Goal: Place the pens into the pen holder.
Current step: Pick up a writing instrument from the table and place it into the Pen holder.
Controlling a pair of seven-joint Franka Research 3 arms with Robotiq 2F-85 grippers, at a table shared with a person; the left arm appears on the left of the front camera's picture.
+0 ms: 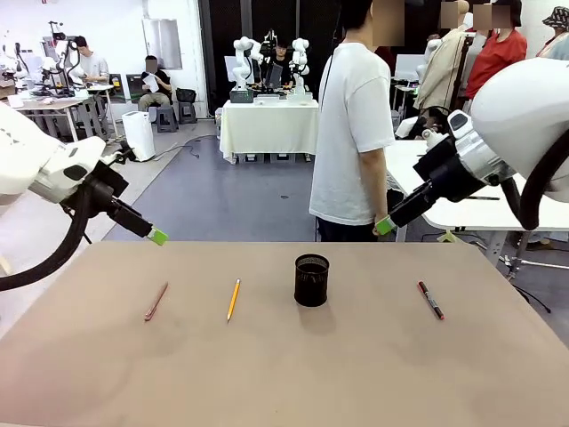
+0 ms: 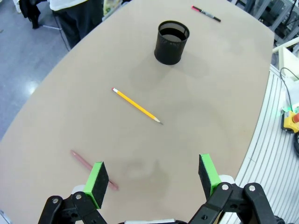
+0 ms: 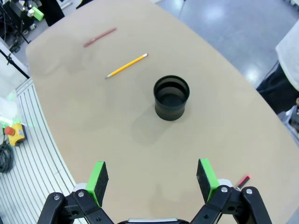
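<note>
Three pens lie apart on the brown table: a reddish-pink pen [image 1: 156, 302] at the left, a yellow pencil [image 1: 233, 300] beside it, and a red-and-black marker [image 1: 431, 300] at the right. Between the pencil and the marker stands the black mesh pen holder [image 1: 311, 279], upright and empty. My left gripper [image 1: 156, 236] hangs open above the table's far left edge. In the left wrist view the left gripper [image 2: 152, 180] hovers near the pink pen [image 2: 92, 170], with the pencil [image 2: 136, 105] beyond. My right gripper [image 1: 384, 226] is open above the far right; the right wrist view shows the right gripper [image 3: 152, 179] short of the holder [image 3: 171, 97].
A person in a white T-shirt [image 1: 354, 133] stands at the table's far side, behind the holder. The table [image 1: 284, 374] has wide bare room in front. Other tables and people sit farther back in the room.
</note>
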